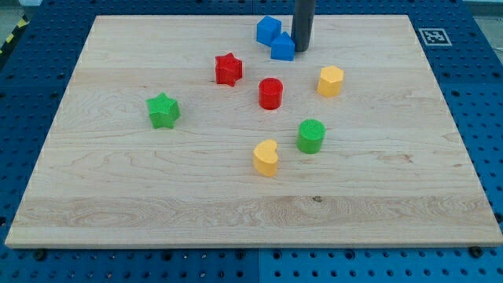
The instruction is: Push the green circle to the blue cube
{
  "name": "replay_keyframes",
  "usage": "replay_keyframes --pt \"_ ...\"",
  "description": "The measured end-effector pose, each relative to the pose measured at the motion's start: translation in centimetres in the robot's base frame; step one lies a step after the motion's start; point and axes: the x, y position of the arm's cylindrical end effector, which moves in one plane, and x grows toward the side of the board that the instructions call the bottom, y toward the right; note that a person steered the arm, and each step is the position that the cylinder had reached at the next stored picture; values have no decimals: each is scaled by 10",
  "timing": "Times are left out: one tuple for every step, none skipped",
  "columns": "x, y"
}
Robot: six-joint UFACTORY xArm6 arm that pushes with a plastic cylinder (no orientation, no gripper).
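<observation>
Camera view, the only one supplied. A pale wooden table (118, 204) on a blue pegboard carries eight small blocks. The dark rod enters from the view's top; my tip (301, 50) rests at the top of the table, just beside the right face of the blue triangle (282, 48), seemingly touching it, though contact cannot be confirmed. The blue cube sits just up and left of the triangle. The end effector is a plain rod with nothing to open or close, and it holds nothing. The green circle (311, 135), the block to be moved, stands well below the cube in the lower middle of the table, apart from my tip. Between circle and cube lie the red cylinder (270, 93) toward the view's left and the yellow hexagon (330, 81) toward the view's right; a yellow heart-like block (266, 157) lies just down and left of the circle. A red star (229, 69) and a green star (163, 110) stand farther left. Judged step: the approach, the push not yet begun. The next move calls for bringing my tip round to the circle's lower side, then pushing it up the view, slightly leftward, through the gap between cylinder and hexagon.
</observation>
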Motion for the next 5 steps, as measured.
replay_keyframes --pt "28 2" --pt "83 5" --pt "116 21" --pt "138 43" --pt "185 59"
